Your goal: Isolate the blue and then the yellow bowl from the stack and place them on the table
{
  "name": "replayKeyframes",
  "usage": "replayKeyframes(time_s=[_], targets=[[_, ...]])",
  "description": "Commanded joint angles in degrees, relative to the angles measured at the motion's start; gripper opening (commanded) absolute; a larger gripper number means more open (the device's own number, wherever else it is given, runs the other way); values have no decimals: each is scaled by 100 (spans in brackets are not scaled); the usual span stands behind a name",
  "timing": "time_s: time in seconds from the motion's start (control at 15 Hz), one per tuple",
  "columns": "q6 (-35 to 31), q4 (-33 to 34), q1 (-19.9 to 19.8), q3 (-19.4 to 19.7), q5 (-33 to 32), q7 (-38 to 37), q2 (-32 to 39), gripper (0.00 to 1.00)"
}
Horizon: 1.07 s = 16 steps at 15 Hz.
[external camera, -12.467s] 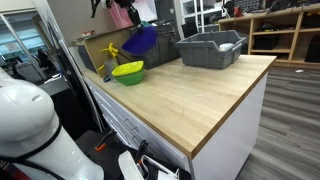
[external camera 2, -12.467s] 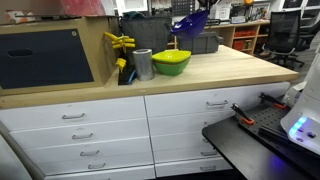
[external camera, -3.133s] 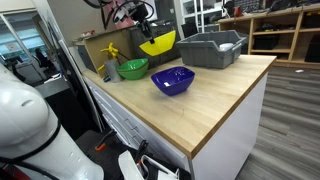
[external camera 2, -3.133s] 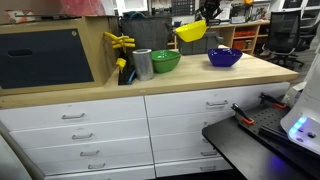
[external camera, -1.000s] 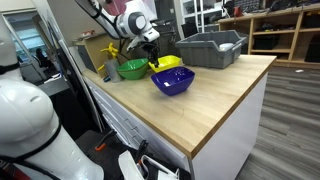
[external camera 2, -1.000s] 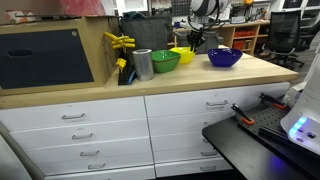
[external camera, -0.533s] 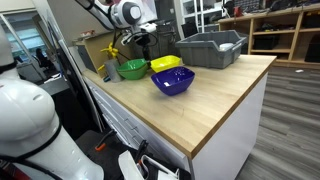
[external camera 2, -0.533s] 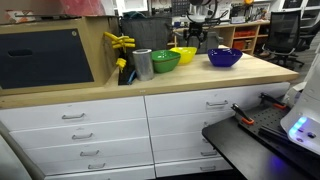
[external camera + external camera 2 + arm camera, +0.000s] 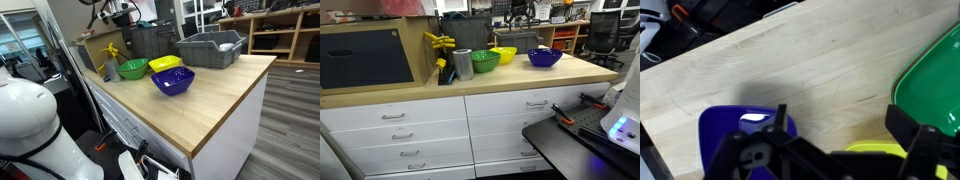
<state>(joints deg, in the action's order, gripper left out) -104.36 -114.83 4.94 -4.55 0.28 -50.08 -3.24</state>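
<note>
The blue bowl (image 9: 173, 80) stands alone on the wooden table (image 9: 215, 95), nearest the front. Just behind it sits the yellow bowl (image 9: 165, 64), and the green bowl (image 9: 131, 69) is beside that, all three apart from one another. My gripper (image 9: 123, 13) hangs high above the bowls, open and empty. In the wrist view its dark fingers (image 9: 904, 127) spread wide over bare wood, with the blue bowl (image 9: 725, 135) at lower left, the yellow bowl (image 9: 876, 152) at the bottom and the green bowl (image 9: 936, 75) at right. An exterior view shows the blue bowl (image 9: 545, 57), yellow bowl (image 9: 503, 54) and green bowl (image 9: 485, 60) in a row.
A grey plastic bin (image 9: 210, 47) stands at the back of the table and a dark crate (image 9: 150, 40) behind the bowls. A metal can (image 9: 462, 64) and a yellow clamp-like tool (image 9: 441, 43) sit by the green bowl. Drawers run below the table front.
The gripper opened and let go of the yellow bowl, which now rests on the table. The arm then rose up and back, away from the bowls.
</note>
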Motion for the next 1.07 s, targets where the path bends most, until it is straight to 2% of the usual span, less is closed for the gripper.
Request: replayKeyframes(time_s=[0.0,0.53,0.6,0.67,0.73,1.0], targets=[[615,187,90,-164,56,653,-296,100],[984,288,262,-484,119,1911,-467,100],[1070,323,292,-525,96,1960,-493,100],[1261,402,302,-593,60,1680,-493,100],[900,225,245,-548,73,1742,-422,100],[1089,318,286,-610,70,1720,-468,100]])
